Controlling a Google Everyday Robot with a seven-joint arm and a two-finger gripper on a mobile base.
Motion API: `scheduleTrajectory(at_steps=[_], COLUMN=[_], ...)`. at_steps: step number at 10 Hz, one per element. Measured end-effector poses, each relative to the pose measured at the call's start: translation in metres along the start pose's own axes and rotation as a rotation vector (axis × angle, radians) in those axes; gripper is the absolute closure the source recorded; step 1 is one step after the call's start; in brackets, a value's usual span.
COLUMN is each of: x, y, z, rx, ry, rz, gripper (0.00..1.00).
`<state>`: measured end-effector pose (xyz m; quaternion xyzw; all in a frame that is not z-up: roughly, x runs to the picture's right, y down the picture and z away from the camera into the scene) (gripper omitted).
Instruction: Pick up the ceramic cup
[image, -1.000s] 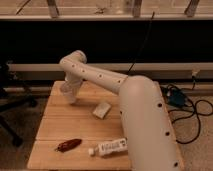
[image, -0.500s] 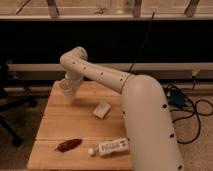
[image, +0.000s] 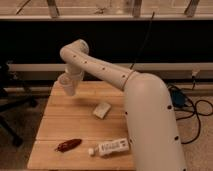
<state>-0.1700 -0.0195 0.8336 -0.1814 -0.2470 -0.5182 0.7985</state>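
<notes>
One view only, set high behind the arm (image: 150, 110) and looking down its length onto the wooden surface (image: 55, 125). The claw (image: 67, 86), seemingly farthest from the lens, hangs over the surface's far edge.

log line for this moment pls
gripper: far-left over table | ceramic cup: at gripper | block, tube: untouched

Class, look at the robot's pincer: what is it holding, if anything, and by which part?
The cup, though by which part cannot be told. The pincer sits at the wooden table's far left end, where the ceramic cup blurs into it; the cup hangs from it.
</notes>
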Motion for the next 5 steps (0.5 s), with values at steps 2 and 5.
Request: scheduleTrajectory(at_steps=[2,5], x=[0.0015,0.0036], y=[-0.0024,-0.0037], z=[-0.0077,-0.0121], rx=[0.000,0.003], ry=[-0.001,0.000], rz=[-0.002,-0.005], gripper=[1.00,1.00])
